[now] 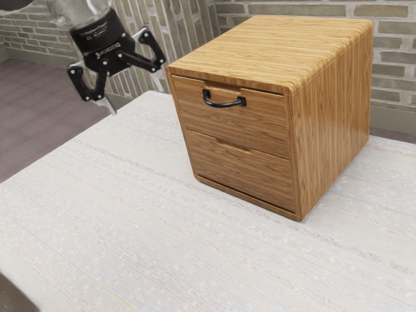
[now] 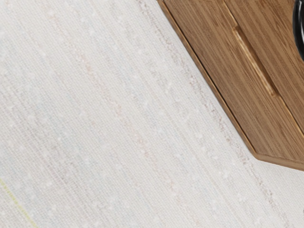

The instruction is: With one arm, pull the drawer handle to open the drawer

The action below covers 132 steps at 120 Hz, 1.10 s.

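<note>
Exterior view: a bamboo-coloured cabinet (image 1: 325,117) was seen standing on a pale, woven-looking table (image 1: 130,227), with a brick wall (image 1: 390,39) behind it. Two drawers were set in its front. The top drawer (image 1: 247,127) was seen flush with the cabinet's front – not pulled out – and a black drawer handle (image 1: 223,101) was fixed near its upper edge, under a shallow notch. The lower drawer (image 1: 240,169) was likewise seen flush and bore only a recessed grip.

The gripper (image 1: 135,97) was seen in the air at about nine o'clock from the handle, near it but apart from it, off the cabinet's front corner. Its two fingers were spread wide, with nothing between them and nothing touched. The arm was seen entering from about eleven o'clock of the frame, with the fingers pointed down and toward four o'clock.

In the wrist view, bare table (image 2: 95,118) was shown under the hand, and the foot of the cabinet (image 2: 247,71) was seen running slantwise beside it. The lower drawer's recessed grip (image 2: 254,61) was picked out as a light strip, and a sliver of the black handle (image 2: 299,28) was caught at the frame's edge.
</note>
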Available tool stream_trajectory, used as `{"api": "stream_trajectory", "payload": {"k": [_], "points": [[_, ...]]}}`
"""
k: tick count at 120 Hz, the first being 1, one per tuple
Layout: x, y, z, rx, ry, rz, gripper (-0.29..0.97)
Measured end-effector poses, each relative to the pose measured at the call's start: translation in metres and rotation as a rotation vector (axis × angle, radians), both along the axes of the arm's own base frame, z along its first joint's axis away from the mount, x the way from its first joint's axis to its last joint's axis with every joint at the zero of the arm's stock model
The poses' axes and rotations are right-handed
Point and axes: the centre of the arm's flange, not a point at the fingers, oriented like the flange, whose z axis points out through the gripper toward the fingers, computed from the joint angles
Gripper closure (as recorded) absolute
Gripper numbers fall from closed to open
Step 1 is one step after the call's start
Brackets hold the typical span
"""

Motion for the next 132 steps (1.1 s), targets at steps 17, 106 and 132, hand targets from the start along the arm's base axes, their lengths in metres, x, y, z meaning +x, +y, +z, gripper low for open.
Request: {"api": "stream_trajectory", "payload": {"k": [17,106,132], "points": [[0.023,-0.027,-0.012,-0.03,-0.024,0.022,0.03],[0.091,-0.01,-0.068,-0.13,-0.136,0.263,0.46],[0.109,-0.008,-0.077,-0.131,-0.191,0.266,0.52]]}}
